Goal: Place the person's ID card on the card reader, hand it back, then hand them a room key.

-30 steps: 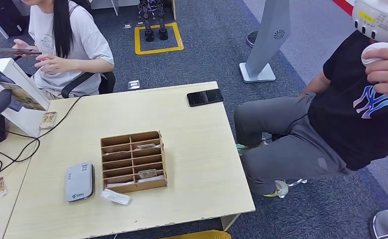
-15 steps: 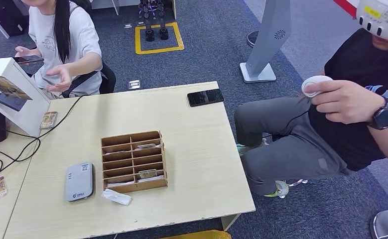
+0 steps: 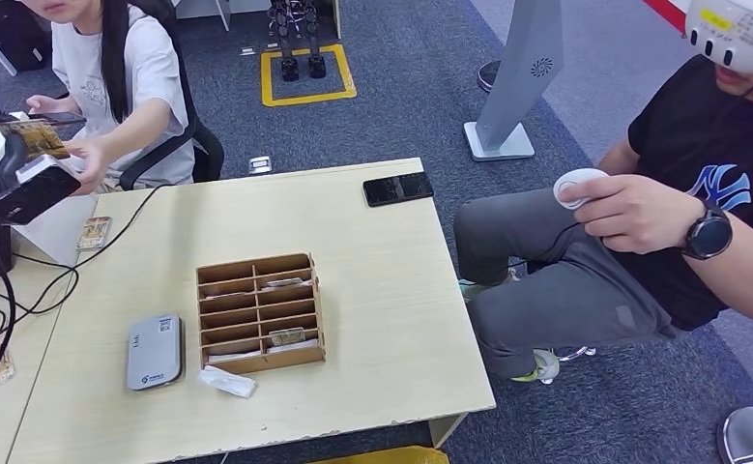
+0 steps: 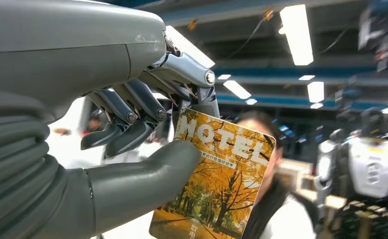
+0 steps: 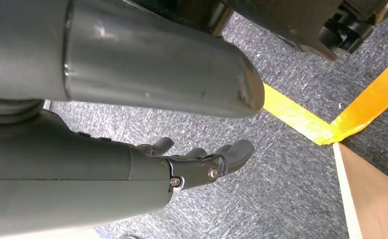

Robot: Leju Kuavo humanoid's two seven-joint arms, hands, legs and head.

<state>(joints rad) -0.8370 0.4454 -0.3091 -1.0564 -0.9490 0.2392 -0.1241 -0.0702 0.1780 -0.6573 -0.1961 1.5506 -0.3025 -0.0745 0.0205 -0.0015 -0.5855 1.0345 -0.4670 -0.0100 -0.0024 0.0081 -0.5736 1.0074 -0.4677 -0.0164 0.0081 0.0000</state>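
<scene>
Since the earlier frame my left hand (image 4: 147,144) has swung up at the table's (image 3: 382,319) far left corner, carrying the room key (image 4: 221,184) — thumb pressed on its face, fingers behind. It is a card printed HOTEL over yellow trees. On the head view the seated person's hand (image 3: 80,155) now reaches right up beside the card. My right hand (image 5: 201,162) hangs over grey carpet, fingers loosely apart, holding nothing. On the table sit the grey card reader (image 3: 154,352) and, just beside it, the wooden card rack (image 3: 259,314).
</scene>
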